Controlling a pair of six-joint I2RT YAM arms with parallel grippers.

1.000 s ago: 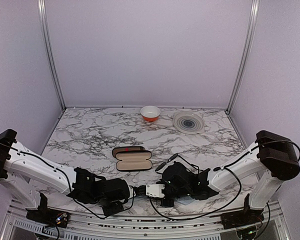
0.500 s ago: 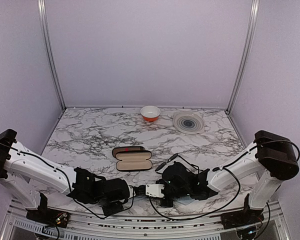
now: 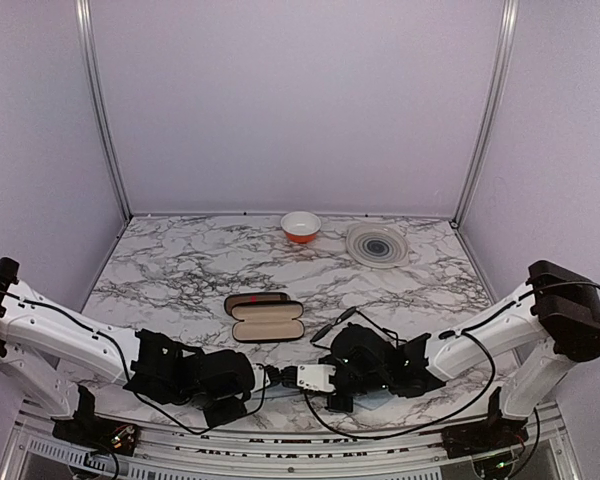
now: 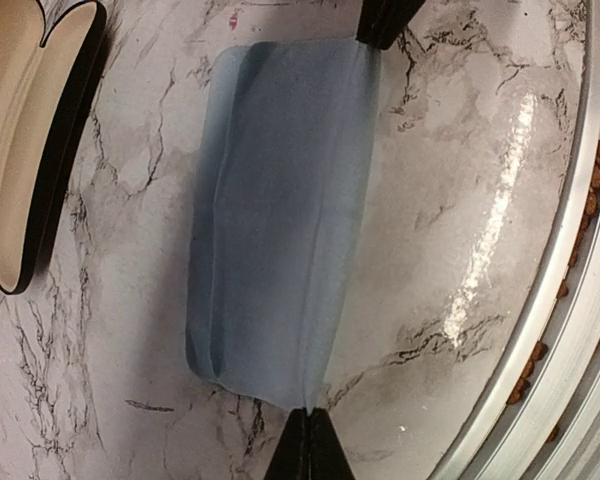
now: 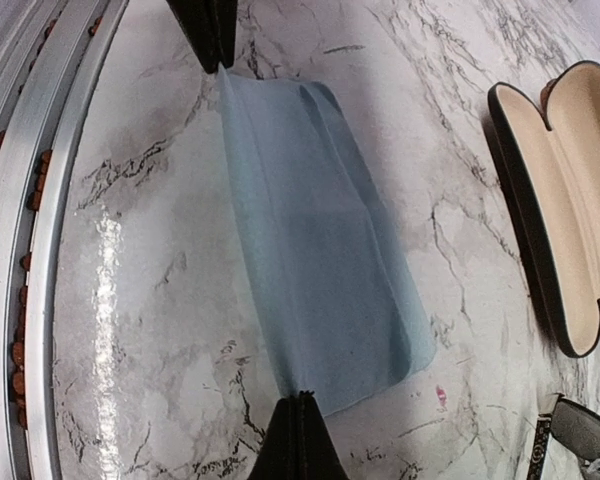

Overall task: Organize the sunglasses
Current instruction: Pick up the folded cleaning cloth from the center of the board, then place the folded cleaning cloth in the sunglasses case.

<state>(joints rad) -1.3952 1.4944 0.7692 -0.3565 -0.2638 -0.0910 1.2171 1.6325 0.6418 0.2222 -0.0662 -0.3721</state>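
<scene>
On the marble table [image 3: 180, 270], the left arm [image 3: 70, 335] and right arm [image 3: 480, 340] reach low and inward along the near edge, their wrists facing each other. A pale blue cloth [image 4: 280, 220] is stretched flat between them. The left gripper [image 4: 307, 425] is pinched tight on one end and the right gripper [image 5: 298, 405] on the other. The open case [image 5: 565, 200] lies beside the cloth, and the sunglasses [image 5: 585, 432] rest on the marble just beyond the case's end.
</scene>
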